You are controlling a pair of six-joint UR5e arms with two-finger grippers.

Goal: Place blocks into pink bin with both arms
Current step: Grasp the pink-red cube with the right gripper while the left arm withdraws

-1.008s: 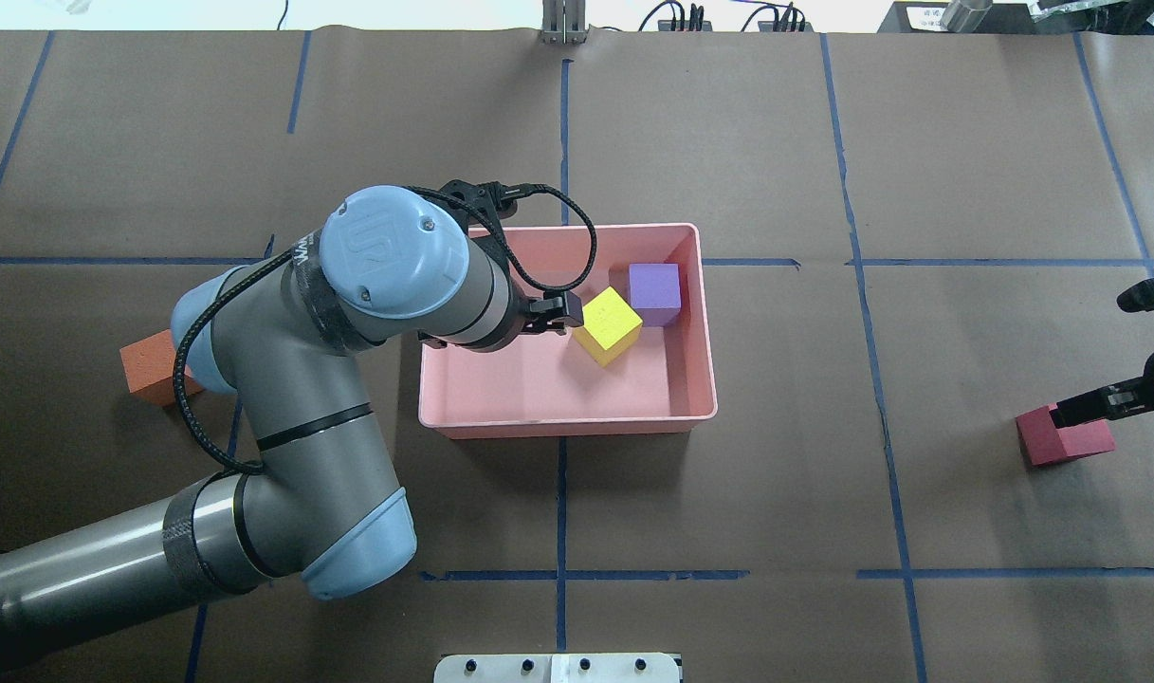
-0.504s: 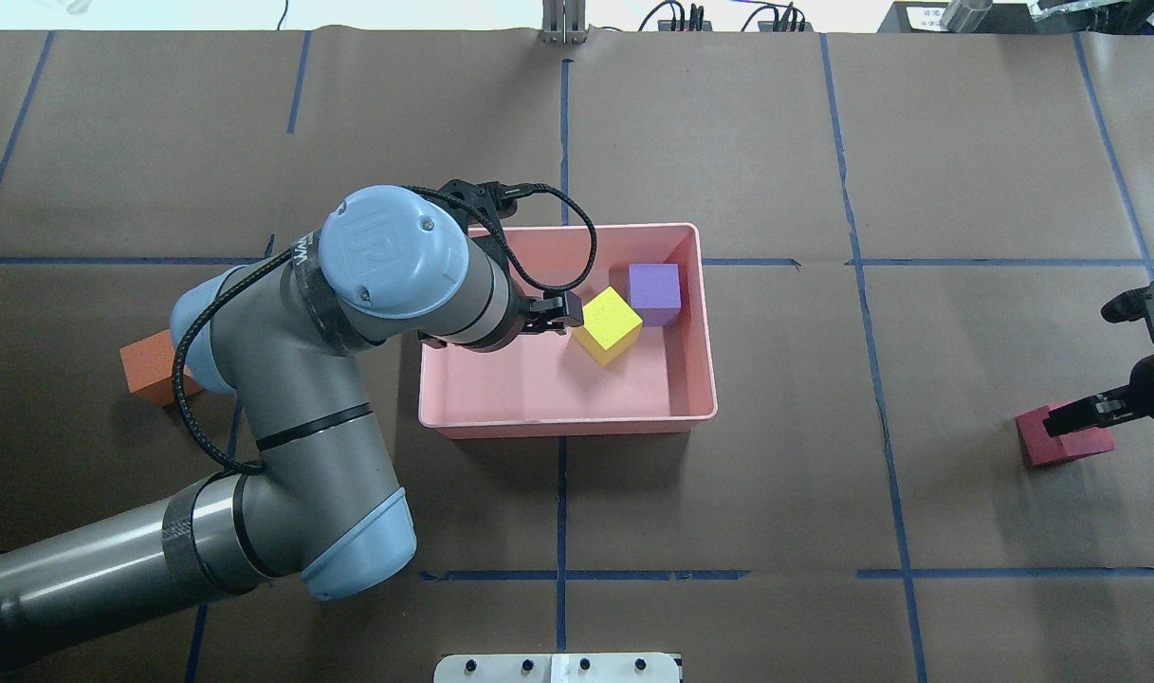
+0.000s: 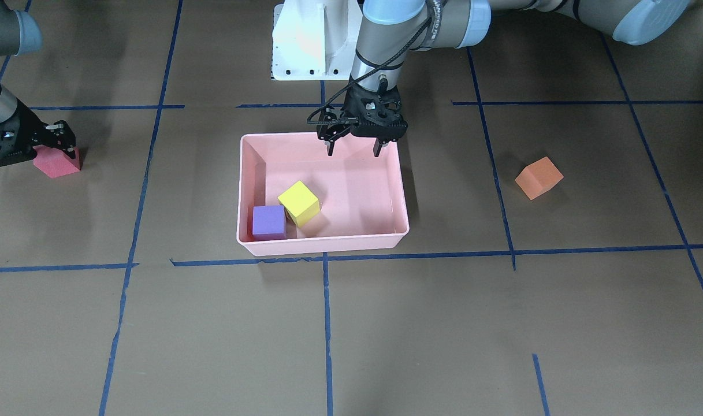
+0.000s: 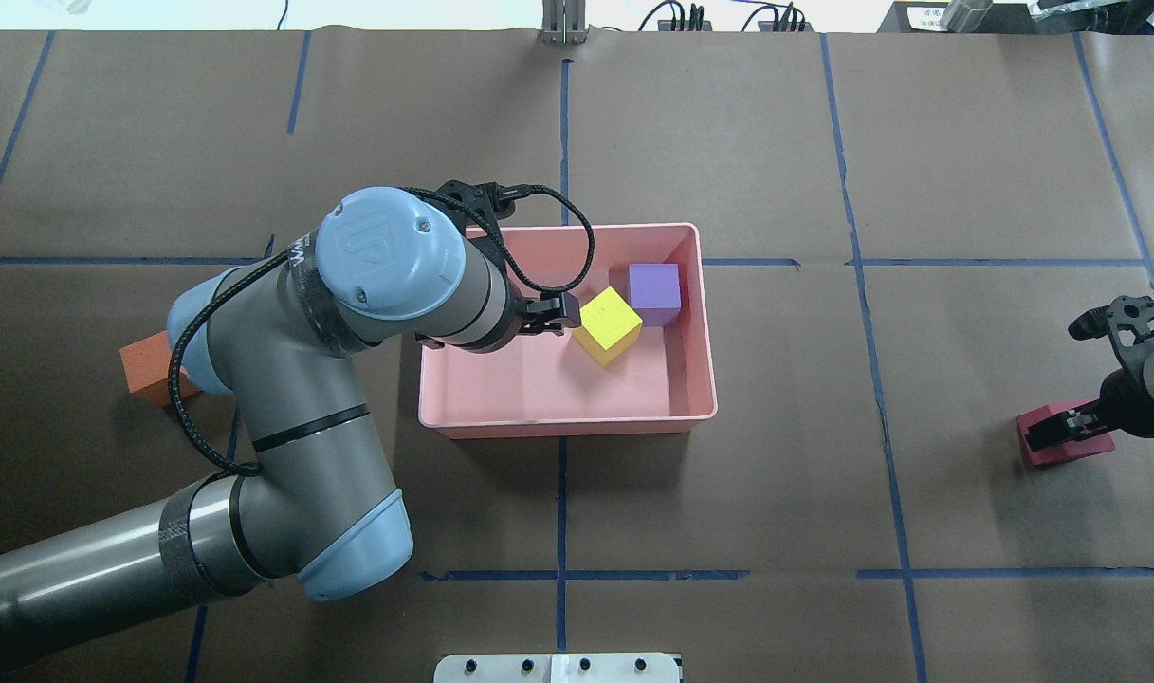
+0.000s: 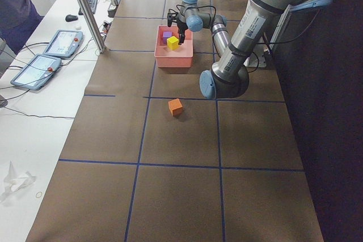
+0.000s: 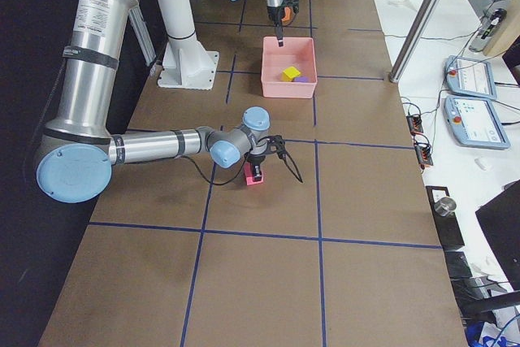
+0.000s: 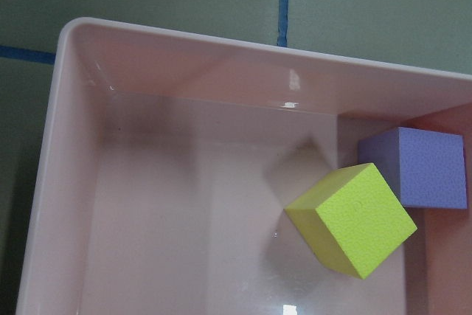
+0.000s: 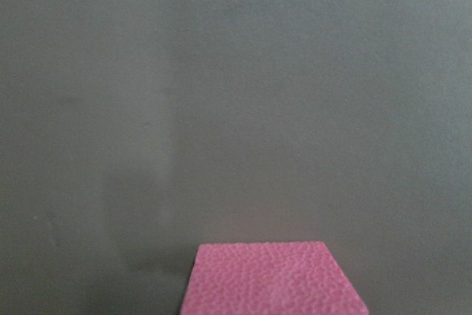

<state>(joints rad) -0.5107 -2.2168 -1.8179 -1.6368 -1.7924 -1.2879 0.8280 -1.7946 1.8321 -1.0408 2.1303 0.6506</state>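
left gripper [image 3: 354, 149] is spread, empty, above the mid-table bin [image 3: 322, 247]; right gripper [image 4: 1051, 432] is low at red block [image 4: 1070, 453] by right edge, probably to take it; grip unclear

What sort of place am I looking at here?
Most likely a robotics lab: grey robot arms work over a table gridded with blue tape, with touchscreen control tablets on a side bench.

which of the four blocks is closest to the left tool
The yellow-green block in the pink bin, next to the left tool; the purple block lies beyond it, orange block and red block outside it.
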